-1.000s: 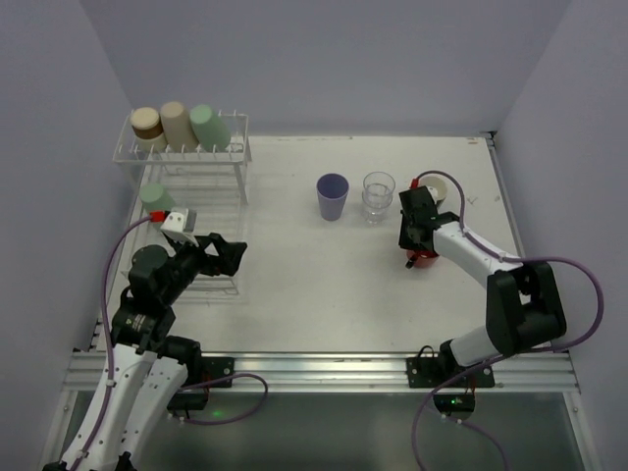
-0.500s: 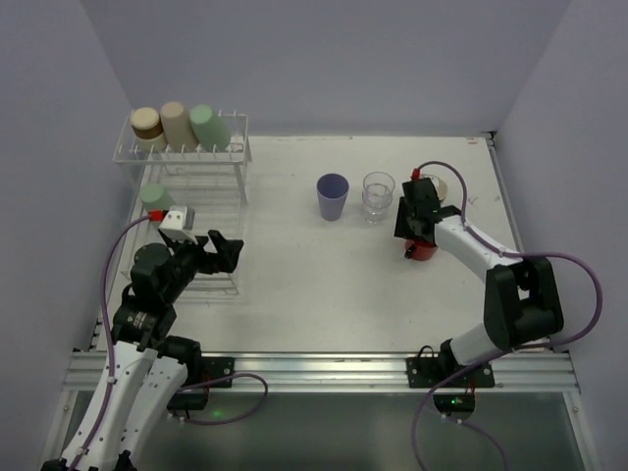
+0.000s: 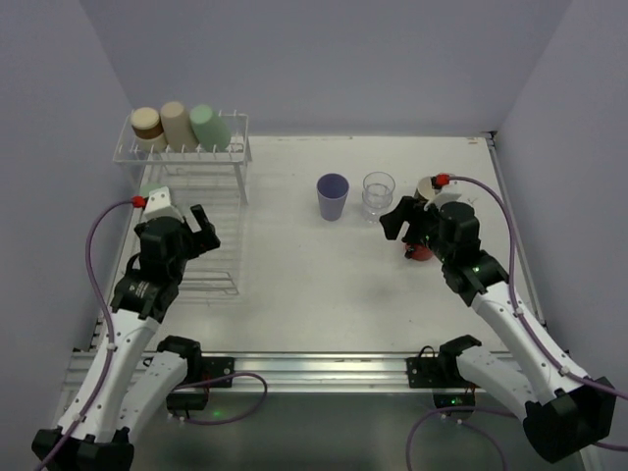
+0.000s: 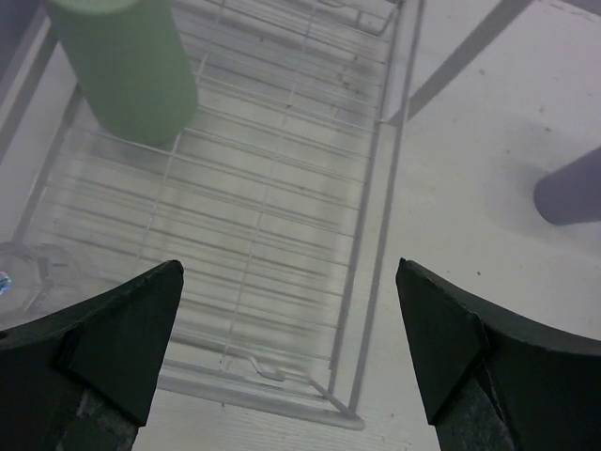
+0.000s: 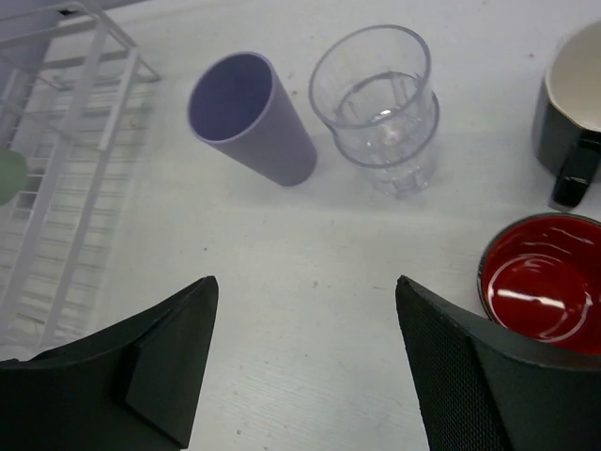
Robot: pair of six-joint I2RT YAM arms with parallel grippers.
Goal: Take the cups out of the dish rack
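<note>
High rear overview, two close downward wrist views, common purple cup (image 3: 332, 196)

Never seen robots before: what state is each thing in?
Left gripper: open.
Right gripper: open.
Purple cup: upright, on table.
Clear glass: upright, on table.
Red cup: upright, on table.
Black cup: upright, on table.
Brown cup: tilted, racked.
Beige cup: tilted, racked.
Green cup: tilted, racked.
Lower green cup: on dish rack base.
</note>
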